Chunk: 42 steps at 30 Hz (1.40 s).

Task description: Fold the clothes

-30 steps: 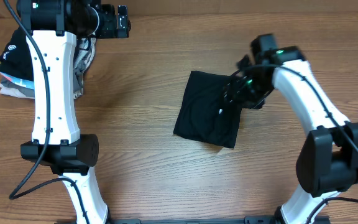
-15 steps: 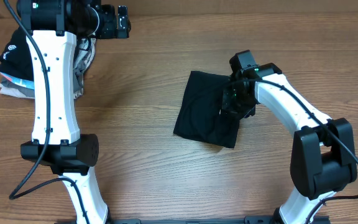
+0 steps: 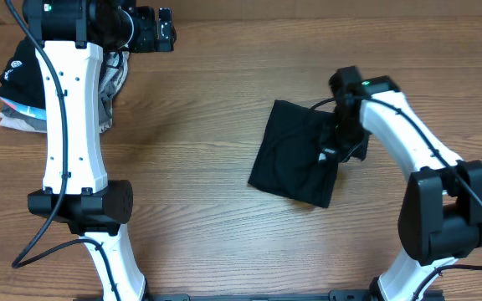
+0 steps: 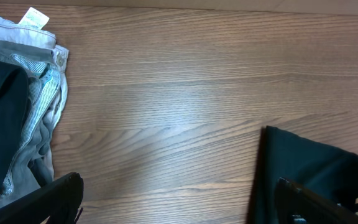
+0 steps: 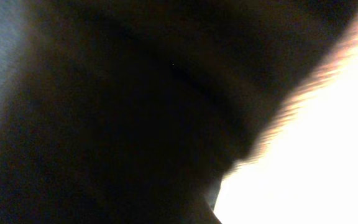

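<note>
Black shirt (image 3: 293, 157) dragged rightward, now right of centre on table (image 3: 191, 184); right gripper (image 3: 335, 149) clamped on its right edge (thin fabric). Fold could get undone if only top layer is caught. Left gripper (image 3: 166, 31) spread wide, idle.

Left claw (image 3: 164, 30) gapes wide; right claw (image 3: 335, 146) is pinched closed.

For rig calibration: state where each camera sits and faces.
Overhead: above the table, facing down on black shirt; left arm and right arm show.
Left wrist: on left arm, facing down at garment pile and shirt; its fingers edge the bottom.
Right wrist: against the shirt's dark cloth, blurred; no fingers discernible.
Shared: overhead and left wrist both show shirt, pile.
</note>
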Each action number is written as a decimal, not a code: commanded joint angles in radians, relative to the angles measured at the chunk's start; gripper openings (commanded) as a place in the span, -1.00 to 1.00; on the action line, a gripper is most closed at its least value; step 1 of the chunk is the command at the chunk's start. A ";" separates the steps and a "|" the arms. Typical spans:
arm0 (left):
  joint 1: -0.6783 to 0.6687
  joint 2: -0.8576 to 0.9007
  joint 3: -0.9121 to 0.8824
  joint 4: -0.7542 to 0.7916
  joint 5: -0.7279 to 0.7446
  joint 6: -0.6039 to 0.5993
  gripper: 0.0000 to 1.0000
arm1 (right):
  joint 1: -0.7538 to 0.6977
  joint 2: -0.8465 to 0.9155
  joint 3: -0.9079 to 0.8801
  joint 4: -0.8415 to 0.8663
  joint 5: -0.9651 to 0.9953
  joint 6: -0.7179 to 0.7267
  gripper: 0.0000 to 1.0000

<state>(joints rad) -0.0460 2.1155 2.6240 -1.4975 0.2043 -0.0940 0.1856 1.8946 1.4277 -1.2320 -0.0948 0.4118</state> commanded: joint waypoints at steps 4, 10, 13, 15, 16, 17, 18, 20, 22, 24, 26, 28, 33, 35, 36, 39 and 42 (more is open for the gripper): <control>0.000 0.007 -0.005 -0.002 -0.006 0.028 1.00 | -0.033 -0.028 0.000 0.075 -0.037 -0.155 -0.92; 0.000 0.007 -0.005 -0.003 -0.006 0.040 1.00 | -0.088 -0.026 -0.020 0.071 0.021 -0.119 -0.28; 0.000 0.007 -0.005 -0.007 -0.006 0.047 1.00 | -0.132 -0.026 -0.018 0.039 0.048 -0.093 0.18; 0.000 0.007 -0.006 -0.010 -0.006 0.047 1.00 | -0.158 -0.026 -0.010 0.009 0.025 -0.093 0.18; 0.000 0.007 -0.008 -0.010 -0.006 0.047 1.00 | -0.166 -0.027 -0.004 -0.006 0.013 -0.094 0.17; 0.000 0.007 -0.010 -0.009 -0.006 0.047 1.00 | -0.168 -0.029 0.002 -0.017 0.009 -0.094 0.16; 0.000 0.007 -0.011 -0.009 -0.006 0.047 1.00 | -0.167 -0.031 0.011 -0.029 0.003 -0.099 0.15; 0.000 0.007 -0.019 -0.008 -0.006 0.047 1.00 | -0.159 -0.039 0.023 -0.040 -0.020 -0.101 0.15; 0.000 0.007 -0.028 -0.007 -0.006 0.047 1.00 | -0.133 -0.054 0.024 -0.038 -0.059 -0.106 0.15; 0.000 0.007 -0.043 -0.002 -0.006 0.047 1.00 | -0.092 -0.064 0.024 -0.038 -0.072 -0.105 0.14; 0.000 0.007 -0.063 0.006 -0.006 0.047 1.00 | -0.050 -0.065 0.024 -0.038 -0.072 -0.096 0.15; 0.000 0.007 -0.084 0.012 -0.006 0.047 1.00 | -0.004 -0.065 0.023 -0.034 -0.071 -0.080 0.14; 0.000 0.007 -0.144 0.039 -0.005 0.047 1.00 | 0.073 -0.064 0.007 0.001 -0.016 -0.014 0.15; 0.000 0.007 -0.165 0.047 -0.005 0.047 1.00 | 0.090 -0.064 -0.005 0.007 0.018 0.015 0.09; 0.000 0.007 -0.176 0.051 -0.006 0.047 1.00 | 0.090 -0.064 -0.009 -0.003 0.043 0.037 -0.06; 0.000 0.007 -0.192 0.062 -0.006 0.047 1.00 | 0.087 -0.064 -0.008 -0.022 0.093 0.063 -0.72; 0.000 0.007 -0.203 0.072 -0.006 0.047 1.00 | 0.074 -0.064 -0.008 -0.054 0.151 0.090 -0.92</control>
<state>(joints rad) -0.0456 2.1162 2.4329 -1.4349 0.2047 -0.0708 0.2726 1.8633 1.4231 -1.2758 -0.0322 0.4507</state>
